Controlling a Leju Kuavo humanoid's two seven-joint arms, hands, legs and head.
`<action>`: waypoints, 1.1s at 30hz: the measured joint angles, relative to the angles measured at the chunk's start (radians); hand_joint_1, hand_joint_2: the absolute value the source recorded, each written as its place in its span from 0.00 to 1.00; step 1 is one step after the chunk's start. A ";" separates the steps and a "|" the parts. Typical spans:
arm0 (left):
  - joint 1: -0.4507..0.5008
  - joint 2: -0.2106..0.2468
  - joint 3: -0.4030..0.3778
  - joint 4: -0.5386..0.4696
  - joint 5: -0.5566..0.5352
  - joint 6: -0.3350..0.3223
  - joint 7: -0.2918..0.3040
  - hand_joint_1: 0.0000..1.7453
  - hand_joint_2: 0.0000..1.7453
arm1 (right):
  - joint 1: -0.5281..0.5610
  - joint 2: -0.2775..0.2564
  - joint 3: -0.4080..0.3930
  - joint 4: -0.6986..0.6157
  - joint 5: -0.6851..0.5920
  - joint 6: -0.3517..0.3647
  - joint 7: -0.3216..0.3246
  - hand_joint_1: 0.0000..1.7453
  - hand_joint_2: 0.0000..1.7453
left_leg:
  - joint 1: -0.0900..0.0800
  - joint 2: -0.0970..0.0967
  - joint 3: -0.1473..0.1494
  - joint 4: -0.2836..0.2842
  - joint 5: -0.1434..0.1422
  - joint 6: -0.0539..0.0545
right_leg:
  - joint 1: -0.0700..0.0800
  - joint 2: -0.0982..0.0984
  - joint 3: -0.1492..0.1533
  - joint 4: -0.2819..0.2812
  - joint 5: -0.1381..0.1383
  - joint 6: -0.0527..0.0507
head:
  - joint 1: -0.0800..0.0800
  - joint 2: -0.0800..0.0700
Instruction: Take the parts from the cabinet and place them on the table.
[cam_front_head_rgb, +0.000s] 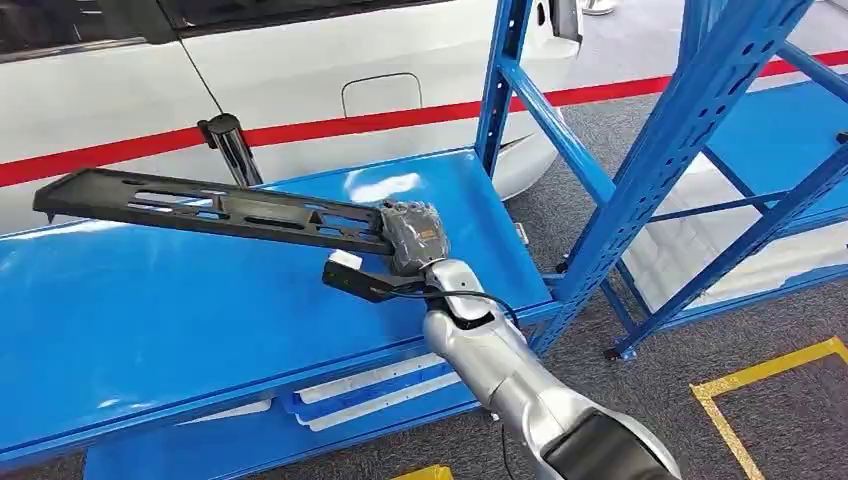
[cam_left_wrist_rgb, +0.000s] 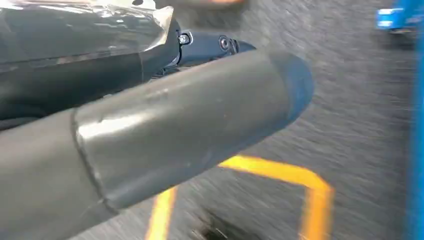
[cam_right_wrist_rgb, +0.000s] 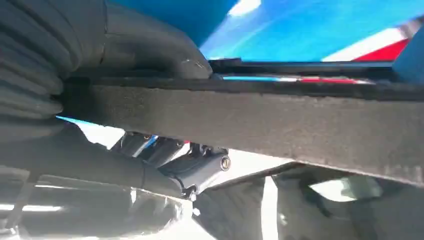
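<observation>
A long black slotted plastic part (cam_front_head_rgb: 210, 208) stretches over the blue cabinet shelf (cam_front_head_rgb: 200, 320), its far end toward the back left. My right hand (cam_front_head_rgb: 412, 235) grips its near end, fingers wrapped over the top. In the right wrist view the part (cam_right_wrist_rgb: 260, 120) runs as a thick dark bar between my thumb (cam_right_wrist_rgb: 150, 45) and darker fingers (cam_right_wrist_rgb: 195, 170). My left hand (cam_left_wrist_rgb: 165, 125) hangs over grey floor, thumb stretched out, nothing in it.
A white car (cam_front_head_rgb: 330, 80) with a red stripe stands right behind the shelf. Blue rack uprights and braces (cam_front_head_rgb: 690, 130) rise to the right. A lower shelf (cam_front_head_rgb: 370, 395) carries white strips. Yellow floor tape (cam_front_head_rgb: 760, 375) marks the carpet at right.
</observation>
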 joint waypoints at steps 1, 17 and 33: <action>-0.004 -0.003 0.035 -0.002 0.019 -0.032 -0.068 0.00 0.00 | 0.019 0.000 0.002 -0.056 -0.026 0.019 -0.024 1.00 1.00 | 0.000 0.000 0.000 0.000 0.000 0.000 | 0.000 0.000 0.000 0.000 0.000 0.000 | 0.000 0.000; -0.016 -0.025 0.120 0.000 0.000 -0.185 -0.255 0.00 0.00 | 0.014 -0.096 0.017 -0.515 -0.190 0.021 -0.093 1.00 1.00 | -0.001 -0.001 -0.002 0.000 0.000 0.000 | 0.000 0.000 -0.001 0.000 0.000 0.000 | 0.000 0.000; -0.018 -0.033 0.141 0.005 0.004 -0.201 -0.102 0.00 0.00 | 0.013 -0.178 0.012 -0.670 -0.269 -0.006 -0.104 1.00 1.00 | -0.001 -0.001 -0.002 0.000 0.000 0.000 | 0.000 0.000 -0.001 0.000 0.000 0.000 | 0.000 0.000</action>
